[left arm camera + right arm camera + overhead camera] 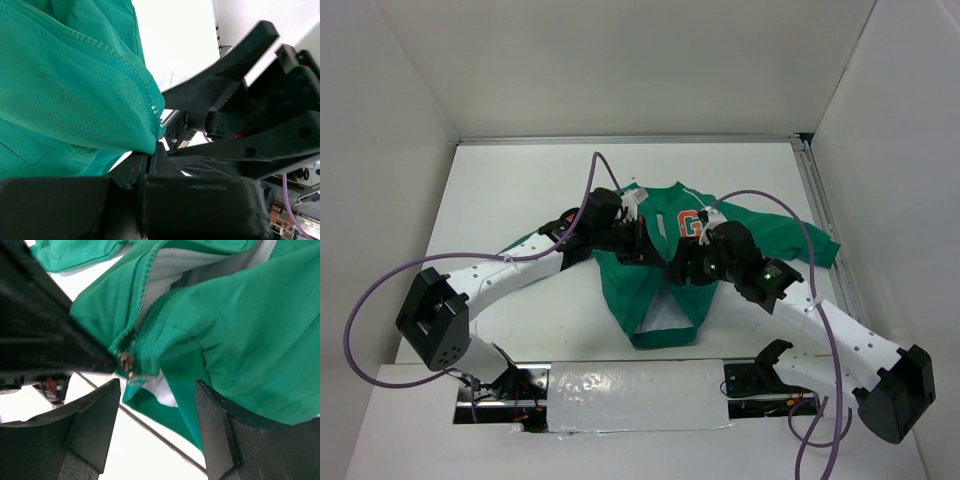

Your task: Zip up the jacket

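Jacket [625, 290] lies on the white table [510, 200], hem toward the arm bases, front unzipped, white lining showing near the hem. Left gripper [642, 251] is clamped on the fabric edge by the zipper teeth [142, 85]. Right gripper [157, 425] stands fingers apart, holding nothing, with the zipper slider [125, 361] just above its gap. Orange G patch [689, 224] lies beyond.

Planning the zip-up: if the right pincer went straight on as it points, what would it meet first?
Probably the jacket: its zipper slider and green fabric lie just ahead of the open right pincer, though depth is hard to judge.
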`<state>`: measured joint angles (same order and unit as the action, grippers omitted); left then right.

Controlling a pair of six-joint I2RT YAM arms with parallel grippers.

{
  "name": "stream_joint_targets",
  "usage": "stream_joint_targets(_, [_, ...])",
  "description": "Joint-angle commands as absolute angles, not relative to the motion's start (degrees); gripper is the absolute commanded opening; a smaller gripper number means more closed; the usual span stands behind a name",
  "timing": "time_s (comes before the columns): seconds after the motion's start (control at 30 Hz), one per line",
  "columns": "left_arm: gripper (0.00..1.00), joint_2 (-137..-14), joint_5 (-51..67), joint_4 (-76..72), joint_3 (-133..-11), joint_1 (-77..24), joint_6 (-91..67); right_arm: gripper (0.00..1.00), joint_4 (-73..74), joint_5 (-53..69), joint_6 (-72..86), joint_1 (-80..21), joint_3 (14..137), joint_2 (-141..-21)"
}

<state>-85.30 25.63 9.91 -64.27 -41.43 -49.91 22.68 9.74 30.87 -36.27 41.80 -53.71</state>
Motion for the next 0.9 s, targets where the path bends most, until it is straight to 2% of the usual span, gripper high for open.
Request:
stream_joint_targets(0.0, [0.00, -82.88, 27.07, 8.79, -63.98, -41.05, -50.89, 0.68, 16.88, 7.21, 29.79, -37.53, 45.09, -55.63])
stream_joint_targets(0.17, [0.00, -82.97, 26.89, 8.88, -64.07, -41.13, -51.24, 0.66, 13.98, 7.91, 30.23, -38.67, 45.09, -56.87])
stream_joint_targets(0.37, [0.00, -82.88, 26.81, 8.35, -63.90, -41.13, -51.33, 0.56, 12.22, 8.43, 31.20, -38.94, 44.47, -57.39])
stream_joint_targets(0.43, [0.00, -82.97, 26.81, 8.26, -63.98, -41.13, -51.24, 0.49, 12.22, 8.26, 31.64, -38.94, 44.30, -57.13])
stream_joint_targets(0.63, [0.00, -83.06, 26.37, 8.09, -63.72, -41.04, -51.06, 0.38, 12.22, 10.19, 32.52, -39.02, 43.42, -55.11])
stream_joint_targets(0.77, [0.00, -83.06, 25.93, 8.17, -63.46, -41.04, -50.72, 0.24, 13.27, 10.46, 33.05, -38.94, 43.07, -53.35])
stream_joint_targets(0.87, [0.00, -83.06, 25.31, 8.44, -63.37, -41.04, -50.36, 0.20, 14.06, 10.81, 33.31, -38.94, 43.07, -52.56])
